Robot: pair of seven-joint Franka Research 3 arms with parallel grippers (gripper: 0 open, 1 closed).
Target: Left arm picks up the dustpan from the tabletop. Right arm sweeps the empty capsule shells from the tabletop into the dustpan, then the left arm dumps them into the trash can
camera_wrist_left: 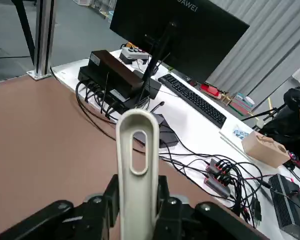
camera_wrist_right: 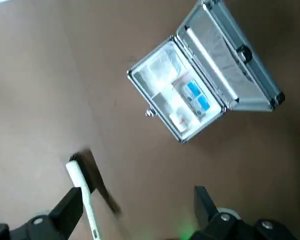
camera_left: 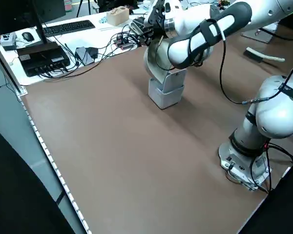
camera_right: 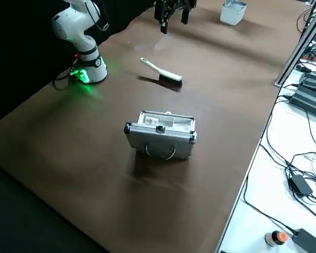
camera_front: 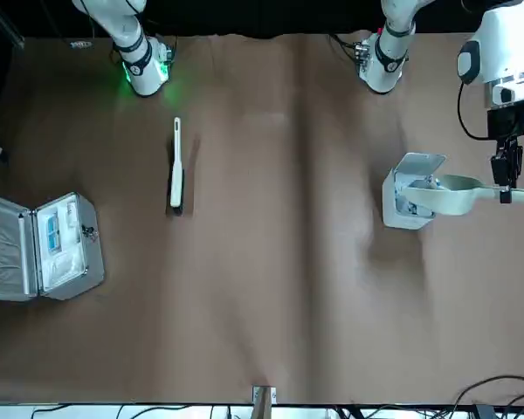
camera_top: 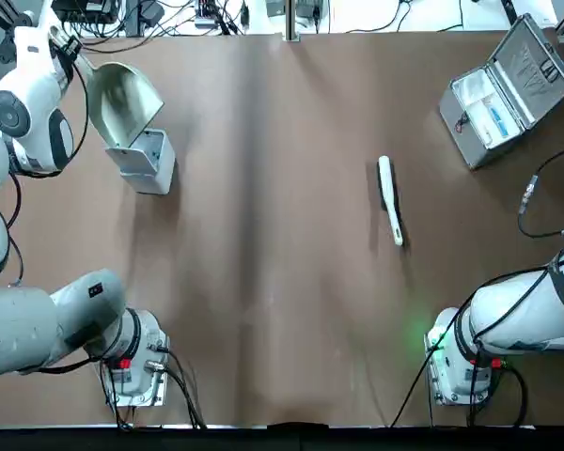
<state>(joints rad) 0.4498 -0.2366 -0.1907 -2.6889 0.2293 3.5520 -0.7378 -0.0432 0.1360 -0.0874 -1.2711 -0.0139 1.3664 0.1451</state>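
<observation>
I have the left gripper [camera_front: 505, 188] clamped on the thin handle of the dustpan [camera_top: 122, 101], up at the far left of the tabletop [camera_top: 273, 282]; the left wrist view shows the fingers [camera_wrist_left: 97, 210] pinched against the handle on both sides. The scoop is tilted in the air with its mouth over the trash can [camera_top: 148, 160]; in the front view the can's flip lid stands open behind the scoop. Whether the scoop touches the bin's rim I cannot tell, and I can make out no capsule shells in any view. The right gripper [camera_wrist_right: 135, 220] hangs above the table with its fingers spread apart and nothing between them; below it lies the slim white brush [camera_top: 389, 199], flat on the tabletop right of centre; the open silver metal case [camera_top: 506, 89] sits at the far right corner, well apart from the brush.
</observation>
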